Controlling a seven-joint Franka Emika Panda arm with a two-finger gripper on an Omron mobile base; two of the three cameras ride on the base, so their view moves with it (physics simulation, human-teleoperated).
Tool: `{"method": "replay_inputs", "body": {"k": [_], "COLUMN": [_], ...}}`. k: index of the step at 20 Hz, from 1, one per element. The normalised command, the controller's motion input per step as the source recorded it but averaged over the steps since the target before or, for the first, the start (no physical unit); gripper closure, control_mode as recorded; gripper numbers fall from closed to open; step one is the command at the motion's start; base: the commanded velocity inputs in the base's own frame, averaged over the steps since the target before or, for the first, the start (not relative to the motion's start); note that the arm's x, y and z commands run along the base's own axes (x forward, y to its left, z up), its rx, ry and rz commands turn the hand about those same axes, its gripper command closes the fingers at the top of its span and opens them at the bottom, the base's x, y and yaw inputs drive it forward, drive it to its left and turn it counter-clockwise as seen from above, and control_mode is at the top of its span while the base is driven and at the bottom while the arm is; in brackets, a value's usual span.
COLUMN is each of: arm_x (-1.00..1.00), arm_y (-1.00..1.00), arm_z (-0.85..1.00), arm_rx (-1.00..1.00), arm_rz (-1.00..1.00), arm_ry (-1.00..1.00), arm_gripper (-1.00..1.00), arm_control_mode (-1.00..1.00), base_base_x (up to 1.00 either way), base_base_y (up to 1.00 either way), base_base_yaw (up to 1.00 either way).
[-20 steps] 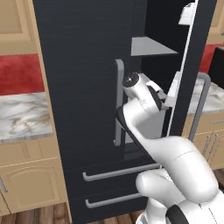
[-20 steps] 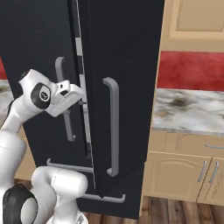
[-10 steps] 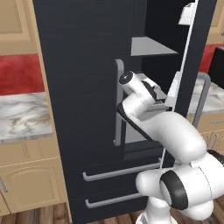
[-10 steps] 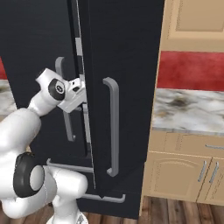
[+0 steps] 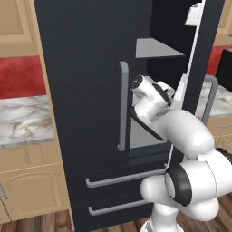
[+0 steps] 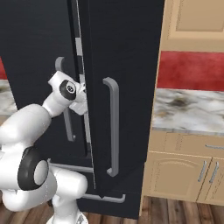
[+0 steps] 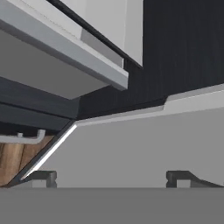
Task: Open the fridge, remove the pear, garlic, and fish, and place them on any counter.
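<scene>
The white arm has swung further in, so its hand (image 7: 111, 177), fingers spread wide and empty, now reaches into the tall black two-door fridge (image 5: 86, 90) past its ajar right door, above a grey inner shelf (image 7: 131, 148). No food lies ahead of it yet.

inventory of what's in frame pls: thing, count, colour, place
fridge: 1, black, centre; right door swung open, left door shut
door handles: 2, grey, vertical, one per door
drawers: 2, black with grey bar handles, bottom of fridge
inner shelves: grey, inside the open side; no food visible on them
counter: white-grey marble, both sides of fridge
cabinets: tan, below and above counter
wall strip: red, behind counter
floor: brown wood
gripper: 1, dark tips, open, inside the fridge opening
</scene>
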Motion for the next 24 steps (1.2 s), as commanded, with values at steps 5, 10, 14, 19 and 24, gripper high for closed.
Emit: {"method": "replay_inputs", "body": {"k": [5,10,14,19,24], "arm_x": [-0.69,-0.80,-0.53,-0.86,-0.46], "arm_y": [-1.00,-1.00,-0.58,0.80,1.00], "arm_z": [-0.09,-0.01,0.10,0.12,0.27], "arm_rx": [0.00,0.00,0.00,0.01,0.10], "arm_rz": [-0.05,-0.08,-0.03,0.05,0.11], "arm_ry": [-0.03,-0.09,-0.12,-0.04,0.00], "arm_gripper": [-1.00,-1.00,-1.00,-1.00,-1.00], "arm_control_mode": [-1.00,-1.00,-1.00,-1.00,-1.00], "base_base_x": [0.00,0.00,0.00,0.00,0.00], "base_base_y": [0.00,0.00,0.00,0.00,0.00], "base_base_yaw": [0.00,0.00,0.00,0.00,0.00]}}
